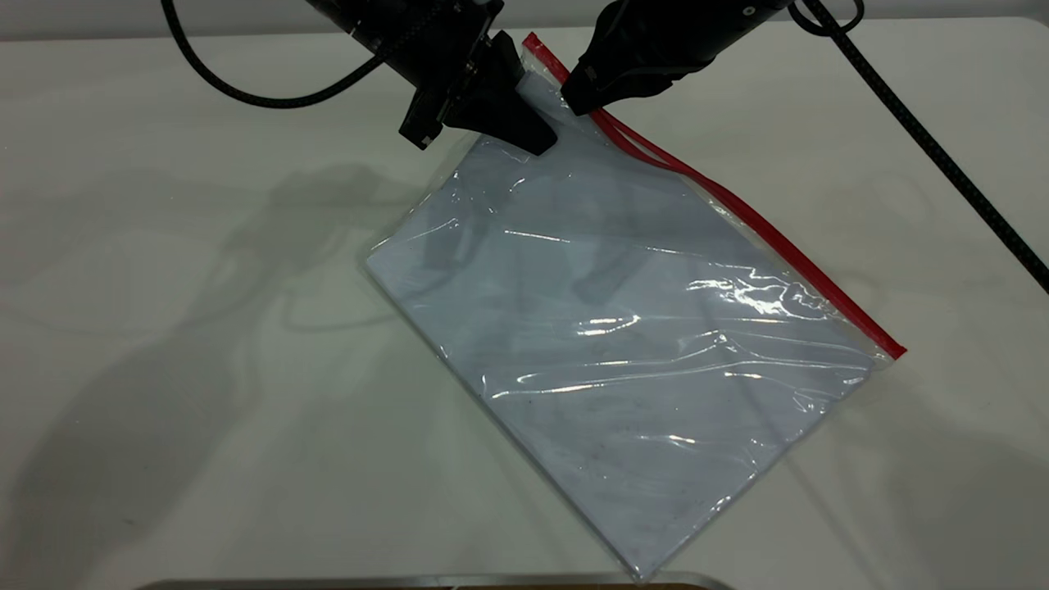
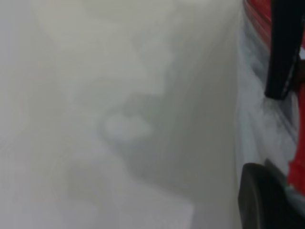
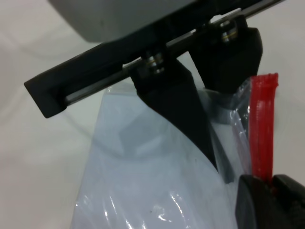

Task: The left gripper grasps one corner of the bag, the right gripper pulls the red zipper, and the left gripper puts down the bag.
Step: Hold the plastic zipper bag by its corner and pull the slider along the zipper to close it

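Note:
The bag (image 1: 623,328) lies slantwise on the white table (image 1: 164,369), pale sheets inside, its far corner (image 1: 537,86) raised. The red zipper (image 1: 778,242) runs along its right long edge; near the far end the strip is parted into two lines. My left gripper (image 1: 533,131) is shut on that corner beside the strip. My right gripper (image 1: 578,98) is shut on the red zipper just beyond it. In the right wrist view my right gripper (image 3: 274,183) clamps the red strip (image 3: 262,124), with the left gripper's fingers (image 3: 176,100) pinching the plastic. The slider tab is hidden.
A black cable (image 1: 926,139) runs from the right arm across the table's far right. Another cable (image 1: 246,94) loops at the far left. A metal edge (image 1: 426,582) shows at the front of the table.

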### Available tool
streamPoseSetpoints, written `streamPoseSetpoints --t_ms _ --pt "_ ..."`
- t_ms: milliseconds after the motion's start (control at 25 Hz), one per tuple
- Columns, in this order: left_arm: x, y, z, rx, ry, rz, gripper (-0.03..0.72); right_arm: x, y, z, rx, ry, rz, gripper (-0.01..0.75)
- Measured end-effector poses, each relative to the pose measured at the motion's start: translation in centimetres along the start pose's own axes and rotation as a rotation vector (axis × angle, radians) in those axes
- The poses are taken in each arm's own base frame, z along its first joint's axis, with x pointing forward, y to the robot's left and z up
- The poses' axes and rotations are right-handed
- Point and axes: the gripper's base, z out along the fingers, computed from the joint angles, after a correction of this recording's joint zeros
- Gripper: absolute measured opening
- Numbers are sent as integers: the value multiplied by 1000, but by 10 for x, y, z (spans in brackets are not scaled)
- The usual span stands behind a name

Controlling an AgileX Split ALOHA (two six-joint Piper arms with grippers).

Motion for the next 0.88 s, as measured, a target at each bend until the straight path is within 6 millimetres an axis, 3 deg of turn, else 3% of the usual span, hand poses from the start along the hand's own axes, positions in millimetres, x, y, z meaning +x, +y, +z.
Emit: streamPoseSetpoints --t_ms 360,880 --pt "0 1 0 -2 0 -35 53 5 -2 -1 0 20 -1 36" --pt "-7 1 5 -8 -49 -85 53 23 -25 -14 -30 75 102 36"
